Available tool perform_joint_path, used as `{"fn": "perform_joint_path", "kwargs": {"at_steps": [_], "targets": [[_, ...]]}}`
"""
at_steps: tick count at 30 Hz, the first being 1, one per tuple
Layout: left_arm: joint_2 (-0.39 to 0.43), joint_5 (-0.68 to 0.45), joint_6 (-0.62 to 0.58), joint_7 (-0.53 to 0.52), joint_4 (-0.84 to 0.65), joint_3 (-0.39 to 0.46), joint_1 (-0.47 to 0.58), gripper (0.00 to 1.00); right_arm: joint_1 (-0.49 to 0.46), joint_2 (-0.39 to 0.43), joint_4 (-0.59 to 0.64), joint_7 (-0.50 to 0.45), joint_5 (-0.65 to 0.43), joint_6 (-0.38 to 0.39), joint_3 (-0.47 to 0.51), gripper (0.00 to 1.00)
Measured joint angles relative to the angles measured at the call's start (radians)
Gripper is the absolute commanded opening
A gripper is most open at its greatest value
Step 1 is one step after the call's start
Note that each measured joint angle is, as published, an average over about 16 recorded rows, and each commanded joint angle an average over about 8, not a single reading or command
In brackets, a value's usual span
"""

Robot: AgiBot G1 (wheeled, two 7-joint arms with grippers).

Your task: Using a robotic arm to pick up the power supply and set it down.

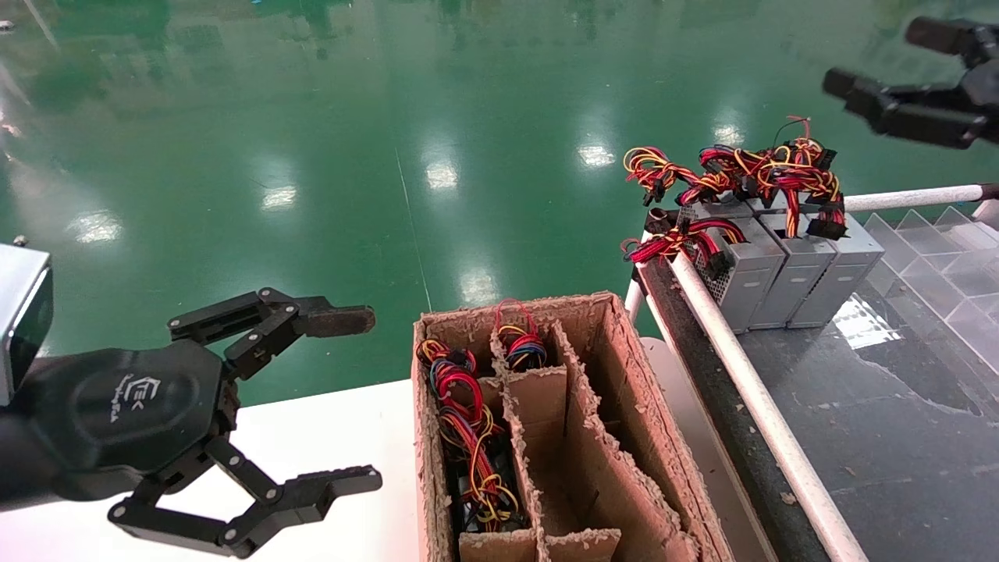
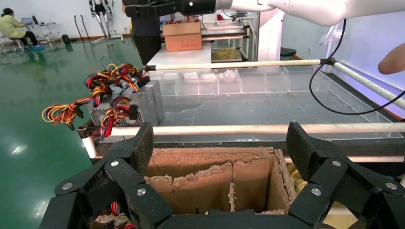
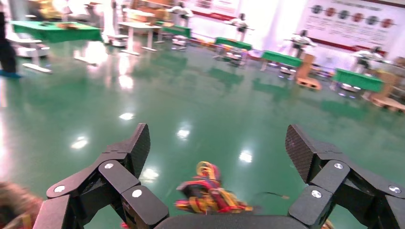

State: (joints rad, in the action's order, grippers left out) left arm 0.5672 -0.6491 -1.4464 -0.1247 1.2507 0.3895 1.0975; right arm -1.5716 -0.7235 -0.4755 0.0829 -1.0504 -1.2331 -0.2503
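Observation:
Three grey power supplies (image 1: pixel 796 265) stand side by side on the dark belt at the right, their red, yellow and black wires (image 1: pixel 749 176) bunched on top. The left wrist view shows them too (image 2: pixel 138 102). My right gripper (image 1: pixel 874 56) hangs open high above and to the right of them, touching nothing. In its wrist view the right gripper (image 3: pixel 217 148) has a blurred wire bundle (image 3: pixel 207 193) below it. My left gripper (image 1: pixel 355 400) is open and empty over the white table, left of a cardboard box (image 1: pixel 624 437). From its wrist, the left gripper (image 2: pixel 219 148) looks across that box (image 2: pixel 210 181).
The torn cardboard box has dividers; its left slots hold wire bundles (image 1: pixel 468 437). A white rail (image 1: pixel 749 375) edges the belt. Clear plastic trays (image 1: pixel 936 250) lie to the right of the supplies. A hand (image 2: pixel 394 59) shows at the far side. Green floor lies beyond.

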Motion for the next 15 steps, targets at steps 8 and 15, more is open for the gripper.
{"fn": "perform_joint_path", "kwargs": {"at_steps": [8,15], "targets": [[0.000,0.000,0.000,0.000,0.000,0.000,0.000,1.00,0.115,0.026,-0.187,-0.063,0.074,-0.061,-0.007,1.00],[0.000,0.000,0.000,0.000,0.000,0.000,0.000,1.00,0.216,0.049,-0.351,-0.117,0.139,-0.114,-0.013,1.00]]}}
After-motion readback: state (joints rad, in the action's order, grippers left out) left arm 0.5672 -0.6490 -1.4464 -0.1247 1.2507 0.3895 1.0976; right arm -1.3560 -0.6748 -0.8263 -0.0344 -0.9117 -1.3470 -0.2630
